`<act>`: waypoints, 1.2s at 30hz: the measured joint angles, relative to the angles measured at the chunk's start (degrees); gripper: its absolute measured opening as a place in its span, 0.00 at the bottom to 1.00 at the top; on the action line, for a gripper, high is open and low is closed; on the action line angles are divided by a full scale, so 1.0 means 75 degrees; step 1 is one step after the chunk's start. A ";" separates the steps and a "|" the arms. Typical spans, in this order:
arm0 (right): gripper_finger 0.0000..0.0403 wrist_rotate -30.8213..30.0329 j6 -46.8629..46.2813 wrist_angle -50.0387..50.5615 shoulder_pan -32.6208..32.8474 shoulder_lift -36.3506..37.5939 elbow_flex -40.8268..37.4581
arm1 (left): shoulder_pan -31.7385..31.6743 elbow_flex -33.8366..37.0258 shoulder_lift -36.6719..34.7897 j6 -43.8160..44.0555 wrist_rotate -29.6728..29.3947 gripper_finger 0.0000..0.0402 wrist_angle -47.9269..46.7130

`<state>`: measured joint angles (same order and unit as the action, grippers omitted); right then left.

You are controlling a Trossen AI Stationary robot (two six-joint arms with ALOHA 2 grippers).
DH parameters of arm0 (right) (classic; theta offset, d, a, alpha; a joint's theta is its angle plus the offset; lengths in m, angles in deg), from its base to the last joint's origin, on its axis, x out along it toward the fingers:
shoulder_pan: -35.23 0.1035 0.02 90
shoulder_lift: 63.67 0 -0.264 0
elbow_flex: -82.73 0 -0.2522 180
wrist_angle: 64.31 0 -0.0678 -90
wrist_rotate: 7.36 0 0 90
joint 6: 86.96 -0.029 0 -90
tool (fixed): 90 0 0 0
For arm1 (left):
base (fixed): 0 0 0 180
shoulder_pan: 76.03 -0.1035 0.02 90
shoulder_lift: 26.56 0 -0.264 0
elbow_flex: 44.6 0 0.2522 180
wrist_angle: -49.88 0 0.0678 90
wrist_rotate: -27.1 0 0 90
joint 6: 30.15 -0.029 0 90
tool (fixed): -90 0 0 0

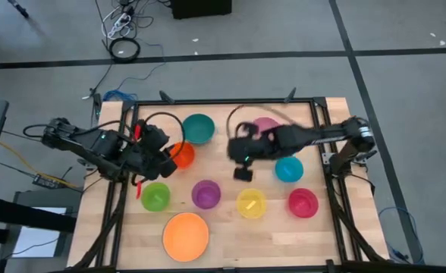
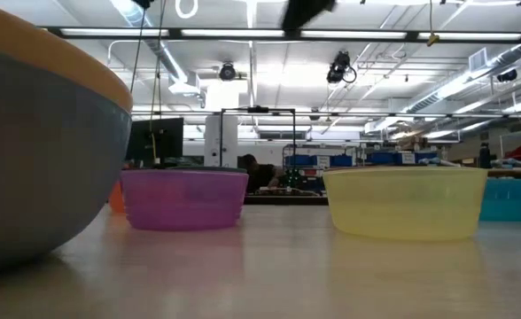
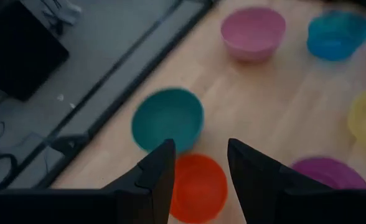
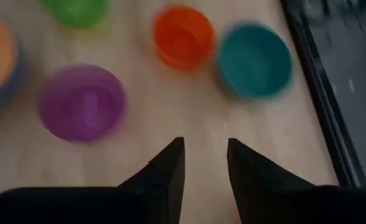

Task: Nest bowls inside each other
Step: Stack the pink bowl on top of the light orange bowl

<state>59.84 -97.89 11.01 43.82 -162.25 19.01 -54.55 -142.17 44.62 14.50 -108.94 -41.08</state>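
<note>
High view: left tool (image 1: 179,154) hovering over the red-orange bowl (image 1: 183,155) at the desk's (image 1: 230,235) left side, fingers partly open, nothing between them. Left wrist view: fingers (image 3: 158,177) parted, empty, straddling the red-orange bowl below, not clearly touching it; teal bowl (image 3: 168,119) just beyond. Right tool (image 1: 243,174) out over the desk's middle, above bare wood between the purple bowl (image 1: 205,194) and yellow bowl (image 1: 251,203). Right wrist view: fingers (image 4: 170,171) partly open, holding nothing, touching nothing. Other bowls standing apart on the desk: pink bowl (image 1: 267,126) partly under the right arm, cyan bowl (image 1: 288,168), magenta-red bowl (image 1: 303,202), green bowl (image 1: 155,196), large orange bowl (image 1: 186,236) at the near edge.
</note>
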 joint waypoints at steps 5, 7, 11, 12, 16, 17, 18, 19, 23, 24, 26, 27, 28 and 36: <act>0.31 0.0035 -0.0565 0.0276 -0.0623 0.1052 -0.1496 | 0.0003 0.0552 -0.0006 0.0166 0.0302 0.39 0.0167; 0.34 0.0051 -0.0741 0.0112 -0.0866 0.1451 -0.2242 | 0.0003 0.0756 -0.0003 0.0331 0.0303 0.39 0.0191; 0.39 0.0500 -0.0945 -0.0693 -0.1414 0.2008 -0.3813 | 0.0003 0.1070 -0.0003 0.0527 0.0305 0.39 0.0268; 0.40 0.0663 -0.0949 -0.0996 -0.1556 0.2094 -0.4168 | 0.0003 0.1130 -0.0003 0.0516 0.0308 0.39 0.0380; 0.43 0.1275 -0.0817 -0.2449 -0.2126 0.2168 -0.5333 | 0.0003 0.1232 0.0000 0.0289 0.0294 0.39 0.1032; 0.43 0.1443 -0.0762 -0.2726 -0.2276 0.2151 -0.5545 | 0.0003 0.1230 0.0000 0.0226 0.0276 0.39 0.1201; 0.43 0.1592 -0.0714 -0.2995 -0.2435 0.2084 -0.5713 | 0.0005 0.1229 -0.0003 0.0120 0.0268 0.39 0.1330; 0.43 0.1767 -0.0680 -0.3322 -0.2580 0.2027 -0.5848 | 0.0006 0.1229 -0.0003 0.0073 0.0264 0.39 0.1426; 0.43 0.2188 -0.0495 -0.3898 -0.3107 0.1740 -0.6165 | 0.0004 0.1226 -0.0003 -0.0101 0.0223 0.39 0.1639; 0.43 0.2279 -0.0449 -0.3964 -0.3205 0.1654 -0.6216 | 0.0003 0.1226 -0.0003 -0.0105 0.0206 0.39 0.1643; 0.43 0.2446 -0.0389 -0.4160 -0.3344 0.1489 -0.6240 | 0.0003 0.1226 -0.0003 -0.0120 0.0103 0.39 0.1698; 0.43 0.2476 -0.0347 -0.4165 -0.3406 0.1376 -0.6240 | 0.0003 0.1226 -0.0003 -0.0132 0.0088 0.39 0.1700; 0.43 0.2505 -0.0332 -0.4252 -0.3436 0.1287 -0.6230 | 0.0003 0.1226 -0.0003 -0.0134 0.0041 0.39 0.1733; 0.41 0.2817 -0.0317 -0.4776 -0.3575 0.0343 -0.6227 | 0.0003 0.1224 -0.0006 -0.0158 -0.0084 0.39 0.1774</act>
<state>80.97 -100.26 -24.81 17.01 -159.68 -27.69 -54.53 -133.00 44.58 13.31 -109.58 -27.78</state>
